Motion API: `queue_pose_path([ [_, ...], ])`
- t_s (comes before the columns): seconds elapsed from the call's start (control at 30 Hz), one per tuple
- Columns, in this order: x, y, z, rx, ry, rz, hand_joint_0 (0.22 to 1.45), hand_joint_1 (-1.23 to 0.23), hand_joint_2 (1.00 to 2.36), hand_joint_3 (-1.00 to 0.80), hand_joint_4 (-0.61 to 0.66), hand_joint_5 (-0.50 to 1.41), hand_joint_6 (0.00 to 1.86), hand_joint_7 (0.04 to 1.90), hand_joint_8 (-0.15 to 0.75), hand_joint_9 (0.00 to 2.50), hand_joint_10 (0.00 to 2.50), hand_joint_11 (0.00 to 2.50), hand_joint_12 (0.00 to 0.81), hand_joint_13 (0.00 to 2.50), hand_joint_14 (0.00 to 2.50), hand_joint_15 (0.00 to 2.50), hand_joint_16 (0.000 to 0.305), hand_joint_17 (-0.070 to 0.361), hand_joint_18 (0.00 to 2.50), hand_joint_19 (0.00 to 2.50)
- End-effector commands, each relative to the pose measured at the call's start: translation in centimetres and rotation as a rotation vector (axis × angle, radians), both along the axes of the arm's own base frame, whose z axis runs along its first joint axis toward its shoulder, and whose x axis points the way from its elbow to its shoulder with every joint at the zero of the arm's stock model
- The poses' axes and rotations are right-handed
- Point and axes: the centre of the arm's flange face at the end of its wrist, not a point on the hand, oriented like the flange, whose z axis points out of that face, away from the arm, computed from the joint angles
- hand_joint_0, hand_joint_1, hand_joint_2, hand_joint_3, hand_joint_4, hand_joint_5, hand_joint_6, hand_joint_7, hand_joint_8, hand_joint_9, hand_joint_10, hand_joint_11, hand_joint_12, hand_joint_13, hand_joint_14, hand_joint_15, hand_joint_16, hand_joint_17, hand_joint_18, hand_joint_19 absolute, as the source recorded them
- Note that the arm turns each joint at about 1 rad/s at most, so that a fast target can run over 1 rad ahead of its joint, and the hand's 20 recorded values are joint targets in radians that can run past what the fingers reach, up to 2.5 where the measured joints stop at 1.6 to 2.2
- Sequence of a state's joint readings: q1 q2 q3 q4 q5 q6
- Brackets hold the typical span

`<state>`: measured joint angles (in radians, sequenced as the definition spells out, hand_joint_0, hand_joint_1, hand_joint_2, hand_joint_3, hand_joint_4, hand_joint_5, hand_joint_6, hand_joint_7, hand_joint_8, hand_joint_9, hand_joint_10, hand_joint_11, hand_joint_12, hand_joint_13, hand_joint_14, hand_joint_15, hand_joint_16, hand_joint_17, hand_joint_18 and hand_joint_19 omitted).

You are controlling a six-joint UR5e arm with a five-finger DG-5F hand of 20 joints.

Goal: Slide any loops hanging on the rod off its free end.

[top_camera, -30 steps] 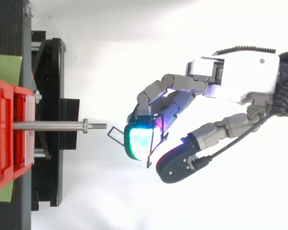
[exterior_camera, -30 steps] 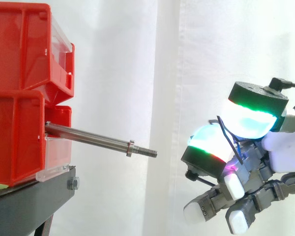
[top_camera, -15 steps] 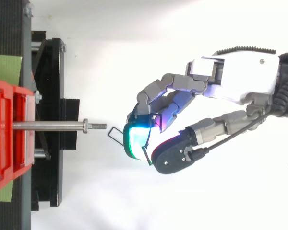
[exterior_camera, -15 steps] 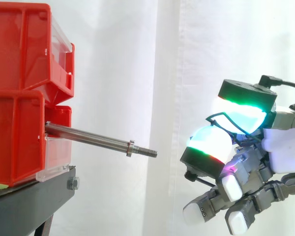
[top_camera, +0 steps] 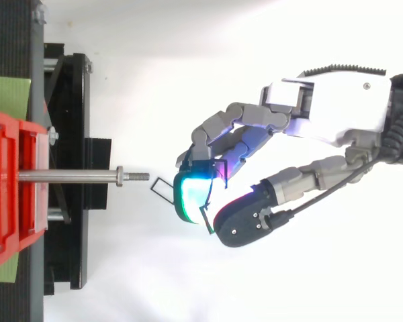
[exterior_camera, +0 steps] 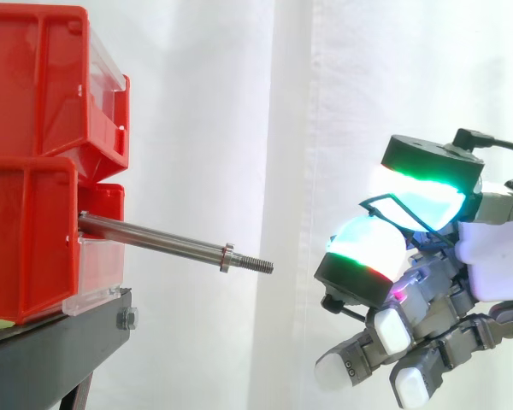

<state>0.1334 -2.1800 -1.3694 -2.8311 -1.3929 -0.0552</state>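
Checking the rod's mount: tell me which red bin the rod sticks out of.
The lower red bin: the rod juts from its front, below the upper red bin stacked on it.

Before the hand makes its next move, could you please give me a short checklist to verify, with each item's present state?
1. Rod free of hanging loops: ok, nothing hangs on it.
2. Loop clear of the threaded tip: ok, the side view shows a gap between them.
3. Hand holding the loop: ok, it is pinched between glowing pads.
4. Hand clear of the red bins: ok.
5. Pinch firm enough for carrying: cannot tell.
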Motion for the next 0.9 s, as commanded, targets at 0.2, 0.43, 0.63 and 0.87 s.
queue_pose_path([
  [0.2,-0.02,0.0,-0.01,0.0,0.001,0.0,0.63,-0.68,1.01,-0.39,0.18,-0.16,0.88,1.1,0.287,0.8,0.01,0.38,0.301,0.46,0.0,0.06,0.041,0.093,0.67,0.44],
  [0.43,-0.04,0.0,-0.02,0.0,0.002,0.0,0.62,-0.56,1.01,-0.43,0.15,-0.14,0.87,1.15,0.278,0.83,0.01,0.36,0.293,0.47,0.0,0.06,0.041,0.092,0.67,0.45],
  [0.63,0.0,0.0,0.04,0.0,0.001,0.0,0.62,-0.5,1.01,-0.43,0.08,-0.13,0.86,1.15,0.253,0.86,0.01,0.35,0.288,0.46,0.0,0.06,0.04,0.091,0.67,0.46],
  [0.87,-0.02,0.0,-0.01,0.0,0.001,0.0,0.62,-0.6,1.01,-0.37,0.13,-0.13,0.84,1.17,0.255,0.86,0.01,0.36,0.289,0.46,0.0,0.05,0.04,0.09,0.66,0.46],
])
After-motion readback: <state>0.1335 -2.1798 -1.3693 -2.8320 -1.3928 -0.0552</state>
